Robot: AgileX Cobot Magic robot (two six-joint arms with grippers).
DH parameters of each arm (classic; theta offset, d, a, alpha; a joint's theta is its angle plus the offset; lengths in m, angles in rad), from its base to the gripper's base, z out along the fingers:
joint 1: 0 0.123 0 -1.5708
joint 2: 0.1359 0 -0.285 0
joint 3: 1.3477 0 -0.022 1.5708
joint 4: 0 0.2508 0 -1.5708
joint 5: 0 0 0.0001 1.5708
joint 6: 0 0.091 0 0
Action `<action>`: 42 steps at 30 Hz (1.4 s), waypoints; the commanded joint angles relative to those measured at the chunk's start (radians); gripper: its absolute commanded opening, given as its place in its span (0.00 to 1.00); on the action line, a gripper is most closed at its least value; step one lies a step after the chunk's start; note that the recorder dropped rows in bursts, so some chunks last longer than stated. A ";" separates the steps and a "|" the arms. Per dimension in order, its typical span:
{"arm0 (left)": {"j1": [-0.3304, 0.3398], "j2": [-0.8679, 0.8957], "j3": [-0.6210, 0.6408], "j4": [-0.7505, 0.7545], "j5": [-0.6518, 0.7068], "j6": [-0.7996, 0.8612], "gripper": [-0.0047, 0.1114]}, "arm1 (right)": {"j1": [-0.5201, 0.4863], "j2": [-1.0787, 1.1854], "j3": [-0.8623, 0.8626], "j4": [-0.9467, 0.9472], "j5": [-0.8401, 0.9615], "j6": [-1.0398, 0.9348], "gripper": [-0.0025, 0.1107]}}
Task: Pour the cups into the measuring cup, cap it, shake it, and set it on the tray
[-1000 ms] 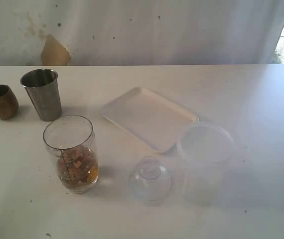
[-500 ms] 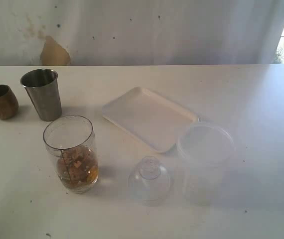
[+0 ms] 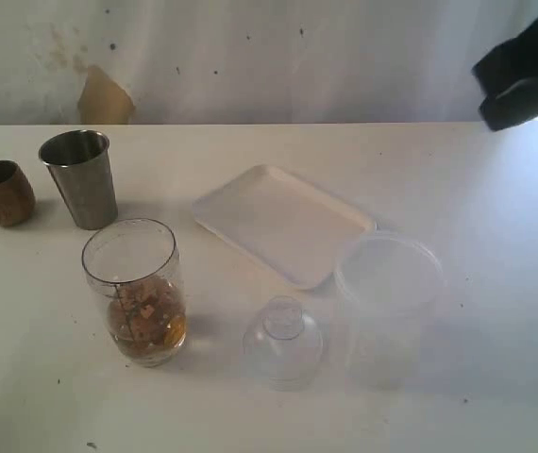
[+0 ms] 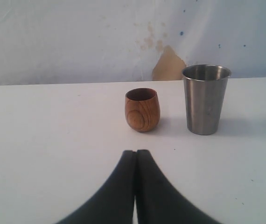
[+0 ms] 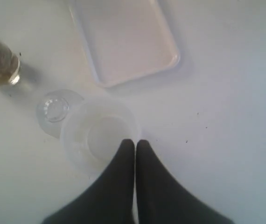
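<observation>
The steel tumbler and the small brown wooden cup stand upright at the far left of the table; the left wrist view shows the tumbler and the wooden cup side by side. My left gripper is shut and empty, a short way in front of the wooden cup. The clear measuring cup stands upright with brown pieces in its bottom. The white tray lies mid-table. My right gripper is shut and empty, high above the table by a frosted tub.
A clear domed lid rests between the measuring cup and the wide frosted tub. The dark right arm hangs at the top right. A wall runs behind the table's far edge.
The dark right arm has come into the exterior view at the top right. Nothing on the table has moved.
</observation>
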 commanded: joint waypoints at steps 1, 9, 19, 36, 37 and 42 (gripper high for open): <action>-0.002 -0.005 0.004 -0.009 0.003 -0.005 0.04 | 0.072 0.085 0.002 -0.049 0.015 -0.014 0.05; -0.002 -0.005 0.004 -0.009 0.003 -0.005 0.04 | 0.115 0.238 0.002 -0.145 0.015 0.103 0.41; -0.002 -0.005 0.004 -0.009 0.003 -0.005 0.04 | 0.117 0.413 0.002 -0.148 0.015 0.146 0.42; -0.002 -0.005 0.004 -0.009 0.003 -0.005 0.04 | 0.117 0.542 0.019 -0.148 0.015 0.152 0.31; -0.002 -0.005 0.004 -0.009 0.003 -0.005 0.04 | 0.117 0.545 0.026 -0.148 0.015 0.152 0.27; -0.002 -0.005 0.004 -0.009 0.003 -0.005 0.04 | 0.117 0.561 0.030 -0.161 0.015 0.139 0.05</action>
